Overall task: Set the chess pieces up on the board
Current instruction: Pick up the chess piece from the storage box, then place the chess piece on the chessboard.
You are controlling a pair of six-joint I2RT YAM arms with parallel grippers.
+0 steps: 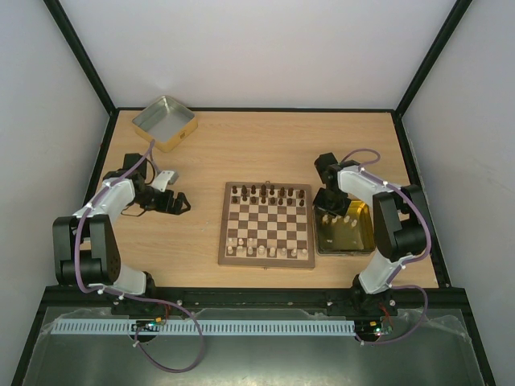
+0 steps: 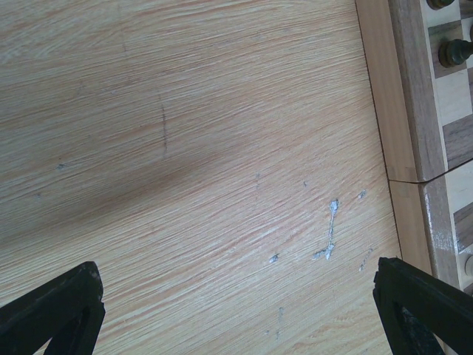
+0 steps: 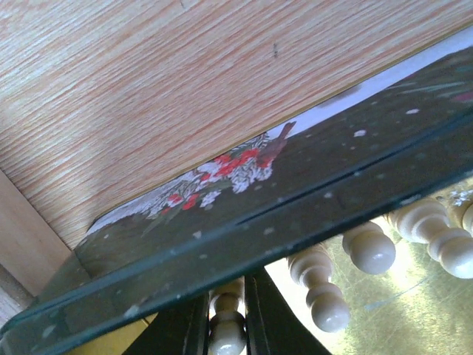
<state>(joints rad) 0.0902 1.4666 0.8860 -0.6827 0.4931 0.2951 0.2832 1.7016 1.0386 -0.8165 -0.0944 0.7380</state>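
Your right hand [image 3: 224, 305] is down inside the tin [image 3: 295, 185] that sits on the desk [image 1: 201, 161] just beside the right edge of the board [image 1: 265, 219]. Its two dark fingers [image 3: 174, 329] are clenched on either side of a pale chessman [image 3: 226, 336], which stands upright between them. More loose pale chessmen [image 3: 369, 251] lie on the tin's golden floor just to the right of the one you grip, and none of them touches the fingers. The tin's dark green outer wall, painted with a small bird and red berries, crosses the right wrist view in front of the fingers, so you cannot tell from here whether the held piece rests on the floor or is clear of it. Your left hand [image 2: 235, 270] is released, with its fingers spread wide over bare desk just off the left edge of the board and nothing between them. On the board, the dark chessmen [image 1: 269, 193] line the far side, and a partial set of pale pieces [image 1: 253, 245] stands along the near rows. A second tin [image 1: 163, 122] sits at the far left corner of the desk, well apart from both hands.
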